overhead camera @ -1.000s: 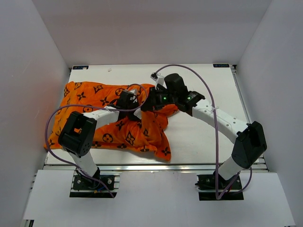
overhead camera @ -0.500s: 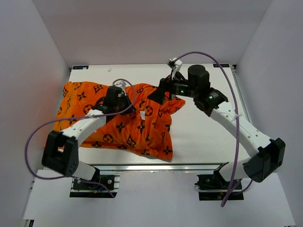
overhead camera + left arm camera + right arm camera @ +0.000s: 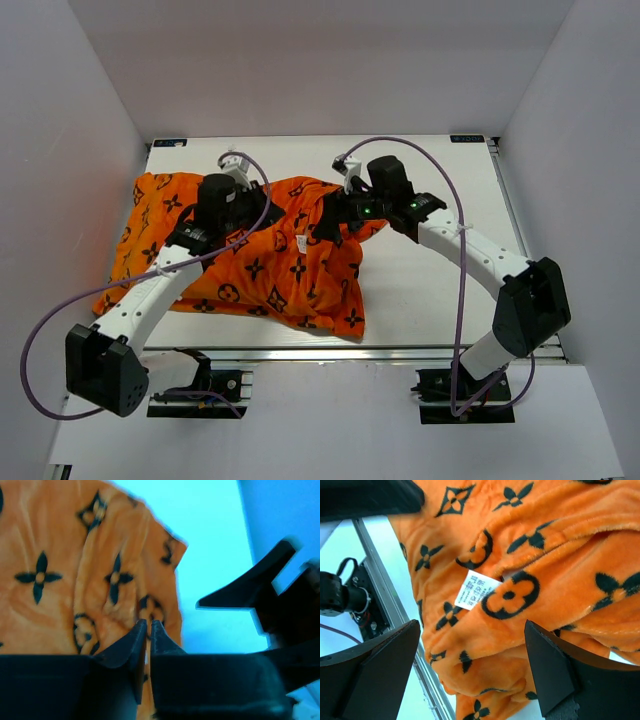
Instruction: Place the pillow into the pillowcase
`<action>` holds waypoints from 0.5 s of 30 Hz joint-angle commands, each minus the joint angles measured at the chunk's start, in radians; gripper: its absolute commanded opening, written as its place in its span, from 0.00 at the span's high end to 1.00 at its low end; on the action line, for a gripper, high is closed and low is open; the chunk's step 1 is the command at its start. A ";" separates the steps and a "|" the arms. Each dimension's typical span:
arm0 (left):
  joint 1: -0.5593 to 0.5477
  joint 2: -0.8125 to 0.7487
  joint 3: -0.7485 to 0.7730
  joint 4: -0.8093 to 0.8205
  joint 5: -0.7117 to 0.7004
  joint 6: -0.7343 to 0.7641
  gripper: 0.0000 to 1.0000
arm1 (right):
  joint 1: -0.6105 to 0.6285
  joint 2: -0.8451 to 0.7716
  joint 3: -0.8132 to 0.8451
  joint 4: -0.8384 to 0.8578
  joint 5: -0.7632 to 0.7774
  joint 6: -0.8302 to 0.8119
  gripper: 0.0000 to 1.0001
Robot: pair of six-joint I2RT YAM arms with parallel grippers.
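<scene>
Hovering wide open over the plush orange monogrammed pillowcase [image 3: 555, 555], the right gripper [image 3: 471, 626] should, I judged, pinch beside the white tag [image 3: 475, 591]; the left gripper [image 3: 145, 626] was clenched, seemingly empty.

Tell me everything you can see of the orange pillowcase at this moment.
The pillowcase is bright orange plush-looking fabric printed with black flowers, stars and circles, with a small white tag. It lies crumpled and folded on the left half of the table. The right gripper hangs open over it; the left gripper is shut above it. Whether anything is inside cannot be told.
</scene>
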 commanded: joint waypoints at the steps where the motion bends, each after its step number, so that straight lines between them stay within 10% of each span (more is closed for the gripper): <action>1: -0.005 0.036 -0.083 -0.023 0.076 -0.022 0.74 | -0.010 -0.007 0.020 -0.005 0.009 -0.049 0.11; 15: -0.080 0.388 0.025 0.069 0.068 -0.026 0.60 | -0.035 0.291 0.006 0.031 0.179 -0.171 0.41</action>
